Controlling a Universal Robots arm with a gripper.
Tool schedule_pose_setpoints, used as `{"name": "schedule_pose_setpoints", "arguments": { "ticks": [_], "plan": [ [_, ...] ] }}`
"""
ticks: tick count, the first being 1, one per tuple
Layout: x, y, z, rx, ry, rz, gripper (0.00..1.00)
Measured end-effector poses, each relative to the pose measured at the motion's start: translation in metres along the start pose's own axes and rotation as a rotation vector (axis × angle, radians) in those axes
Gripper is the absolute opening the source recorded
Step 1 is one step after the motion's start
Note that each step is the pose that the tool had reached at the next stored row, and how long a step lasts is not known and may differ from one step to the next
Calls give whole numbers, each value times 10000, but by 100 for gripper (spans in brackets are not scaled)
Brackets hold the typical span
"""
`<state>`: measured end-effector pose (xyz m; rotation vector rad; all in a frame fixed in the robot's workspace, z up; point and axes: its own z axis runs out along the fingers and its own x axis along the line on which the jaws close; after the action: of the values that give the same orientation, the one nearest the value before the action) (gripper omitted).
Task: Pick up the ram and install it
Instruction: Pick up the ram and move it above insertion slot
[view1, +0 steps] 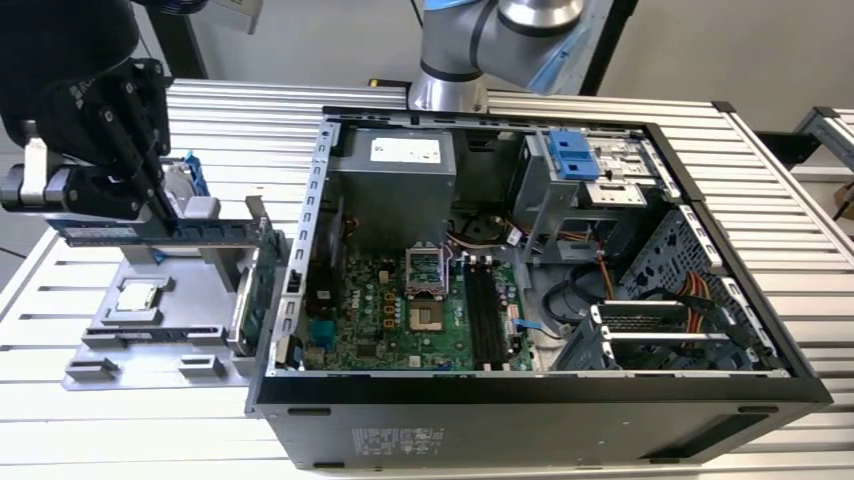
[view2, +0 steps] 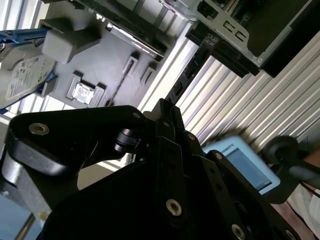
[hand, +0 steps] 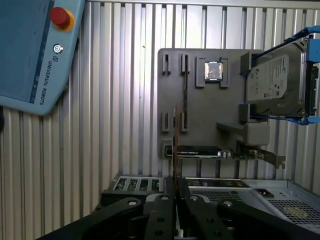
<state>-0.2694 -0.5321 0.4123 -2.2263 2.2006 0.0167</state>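
While our gripper (view1: 162, 220) pinches the ram stick (view1: 214, 231) clear of the grey tray (view1: 134, 350), we judge pickup done; installing demands squaring it with the motherboard's memory slots (view1: 483, 315).

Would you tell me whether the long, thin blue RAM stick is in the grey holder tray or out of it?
Out: the black gripper is shut on the blue RAM stick, holding it above the grey holder tray.
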Motion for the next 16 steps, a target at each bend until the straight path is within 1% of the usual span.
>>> {"name": "schedule_pose_setpoints", "arguments": {
  "ticks": [4, 8, 12, 16],
  "plan": [
    [1, -76, 0, -15, -1, -1, 0],
    [2, -138, 0, -27, -1, 17, 0],
    [2, -176, 0, -35, 0, 51, 0],
    [2, -195, 0, -35, -1, 50, 0]
  ]
}}
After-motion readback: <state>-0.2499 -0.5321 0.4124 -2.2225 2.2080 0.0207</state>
